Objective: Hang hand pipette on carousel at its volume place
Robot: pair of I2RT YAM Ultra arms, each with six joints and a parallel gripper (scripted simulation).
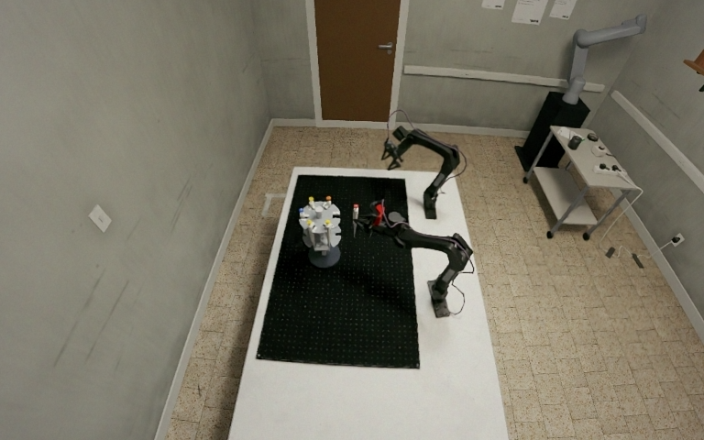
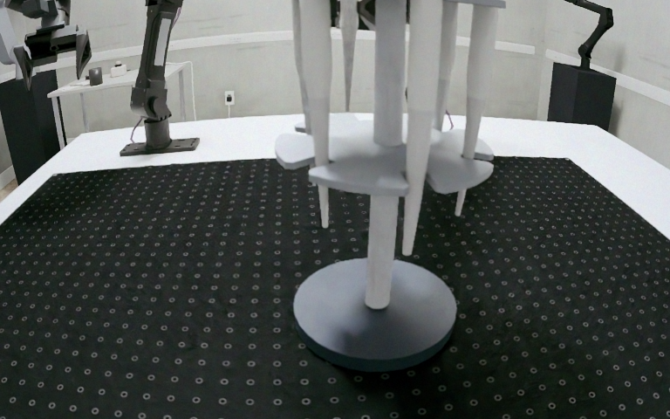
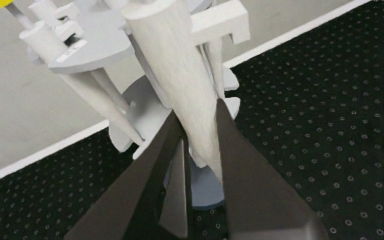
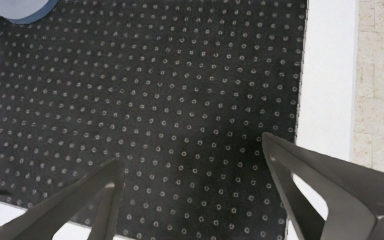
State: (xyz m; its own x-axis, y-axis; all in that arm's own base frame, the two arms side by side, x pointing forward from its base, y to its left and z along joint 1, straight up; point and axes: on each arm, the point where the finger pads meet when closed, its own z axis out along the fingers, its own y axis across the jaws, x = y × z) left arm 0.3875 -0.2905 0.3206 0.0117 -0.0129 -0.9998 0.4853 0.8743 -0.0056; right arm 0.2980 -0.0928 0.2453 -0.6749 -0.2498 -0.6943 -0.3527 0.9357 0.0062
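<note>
The hand pipette is off the bench, roughly upright beside the carousel and apart from it; you can see its red button from above, but the print is too small to read. Your left pincer is mostly closed, its fingers gripping the pipette's lower body, below the finger hook. On the carousel hang five other pipettes, three with yellow buttons, one orange and one blue. Its round base stands on the black mat, which lies on your white worktop. Well apart from the carousel, your right pincer hangs wide open with nothing in it.
</note>
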